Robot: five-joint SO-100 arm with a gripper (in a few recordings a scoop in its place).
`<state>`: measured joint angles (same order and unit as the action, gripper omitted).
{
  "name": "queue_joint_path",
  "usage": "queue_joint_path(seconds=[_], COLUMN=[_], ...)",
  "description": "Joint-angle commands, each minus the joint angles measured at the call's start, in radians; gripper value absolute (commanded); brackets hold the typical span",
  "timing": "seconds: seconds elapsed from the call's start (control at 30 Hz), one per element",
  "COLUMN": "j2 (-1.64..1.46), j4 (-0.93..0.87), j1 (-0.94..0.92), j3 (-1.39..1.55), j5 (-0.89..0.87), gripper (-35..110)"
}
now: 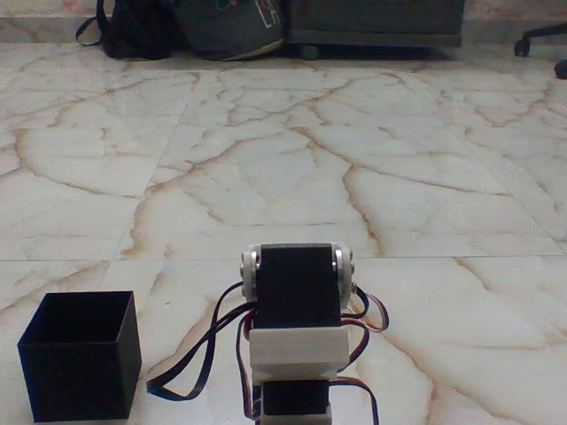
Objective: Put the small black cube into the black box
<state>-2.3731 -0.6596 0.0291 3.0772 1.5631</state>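
I'm looking at an indoor room, maybe an office: marble floor (292,168), bags (190,28) against the wall, chair wheels (542,42).

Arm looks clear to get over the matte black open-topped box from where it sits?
Probably yes. The matte black open-topped box stands just left of the arm in the fixed view, apart from it, with bare marble floor between and only loose cables nearby.

Black on marble, all the way through.
The black box (80,354) was matte black; the floor (292,168) was cream marble with rusty-brown veins; the arm (297,341) showed black blocks, white brackets, and black and red wires.
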Motion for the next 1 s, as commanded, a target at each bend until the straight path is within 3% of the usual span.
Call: queue_joint_path(seconds=[0.0, 0.97], j2=[0.011, 0.008], j4=[0.009, 0.009], j1=[0.006, -0.011], j3=[0.006, 0.005], j5=[-0.003, -0.015], gripper=[3, 4])
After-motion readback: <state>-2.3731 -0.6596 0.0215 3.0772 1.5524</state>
